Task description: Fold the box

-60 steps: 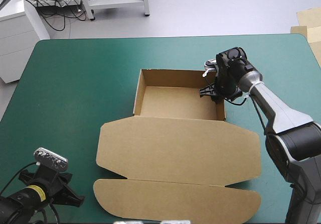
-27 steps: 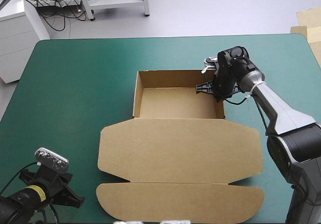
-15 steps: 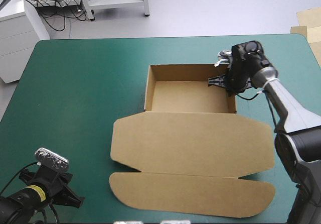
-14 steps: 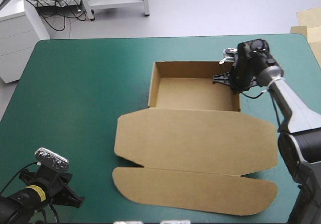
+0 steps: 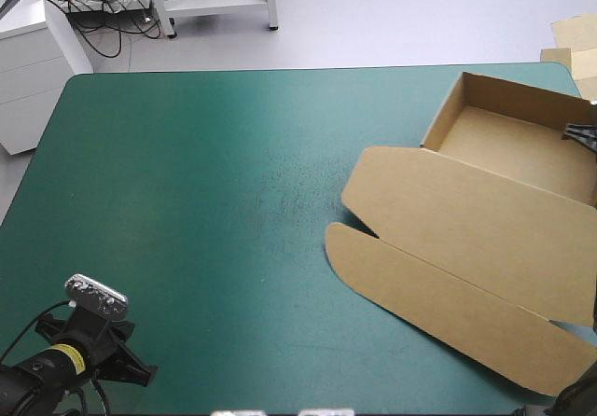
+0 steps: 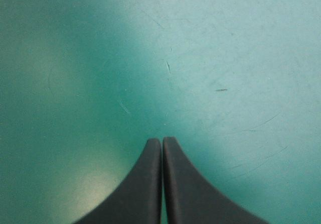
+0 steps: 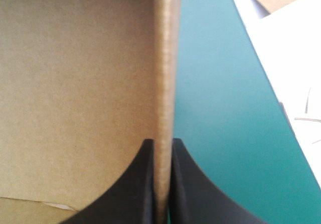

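Note:
The brown box (image 5: 485, 201) lies at the table's right side as an open tray with its lid flat toward the front, turned askew. Part of it runs past the picture's right edge. My right gripper (image 7: 161, 148) is shut on the box's side wall (image 7: 164, 73), one black finger inside the tray and one outside. In the high view only a bit of that gripper (image 5: 580, 132) shows at the right edge. My left gripper (image 6: 161, 146) is shut with nothing in it, just over bare teal-green cover near the front left corner (image 5: 79, 351).
More brown board (image 5: 574, 38) lies beyond the table's far right corner. The table's right edge (image 7: 261, 83) runs close beside the held wall. Bare teal-green cover (image 5: 215, 192) spreads over the left and middle.
The right gripper has dragged the box from the table's middle far to the right, turning it as it went. The left arm has not moved.

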Tool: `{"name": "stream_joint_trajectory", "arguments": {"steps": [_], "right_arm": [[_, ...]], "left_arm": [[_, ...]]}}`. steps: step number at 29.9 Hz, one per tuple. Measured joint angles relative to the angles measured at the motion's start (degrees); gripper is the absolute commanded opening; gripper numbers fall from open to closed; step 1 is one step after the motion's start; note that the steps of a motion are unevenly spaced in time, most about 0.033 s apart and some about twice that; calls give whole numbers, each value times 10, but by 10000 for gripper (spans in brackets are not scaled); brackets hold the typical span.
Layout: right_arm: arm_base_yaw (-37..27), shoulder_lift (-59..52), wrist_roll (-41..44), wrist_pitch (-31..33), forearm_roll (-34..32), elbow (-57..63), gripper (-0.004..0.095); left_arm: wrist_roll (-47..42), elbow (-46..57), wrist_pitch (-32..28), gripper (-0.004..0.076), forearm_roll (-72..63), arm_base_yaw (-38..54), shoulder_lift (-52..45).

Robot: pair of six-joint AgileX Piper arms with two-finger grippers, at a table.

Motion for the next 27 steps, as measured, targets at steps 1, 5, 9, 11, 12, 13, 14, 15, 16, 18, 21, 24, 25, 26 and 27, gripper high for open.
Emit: {"name": "stream_joint_trajectory", "arguments": {"steps": [1,5,9,11,12,13,14,15,16,18,21,24,25,26,27], "right_arm": [[-18,0,-2,1,0,0,-20],[-79,2,-4,1,-4,0,-20],[-93,4,-2,1,-7,0,22],[-93,4,7,1,-5,0,106],[-93,5,9,1,-3,0,164],[-93,5,11,2,0,0,228],[-93,5,13,2,2,0,277],[-93,5,15,2,3,0,336],[-93,5,17,1,4,0,387],[-93,5,17,1,4,0,448],[-93,5,17,1,5,0,453],[-93,0,15,1,7,0,443],[-93,-4,15,1,7,0,439],[-93,-11,9,1,7,0,438],[-93,-21,-2,1,9,0,434]], "left_arm": [[0,0,0,-10,0,0,0],[0,0,0,-10,0,0,0],[0,1,0,-10,0,0,0],[0,1,1,-10,0,0,0],[0,1,2,-10,0,0,0],[0,2,4,-10,0,0,0],[0,2,6,-10,0,0,0],[0,2,7,-10,0,0,0],[0,2,10,-10,0,0,0],[0,2,11,-10,0,0,0],[0,2,13,-10,0,0,0],[0,2,13,-10,0,0,0],[0,2,13,-10,0,0,0],[0,2,13,-10,0,0,0],[0,2,13,-10,0,0,0]]}}
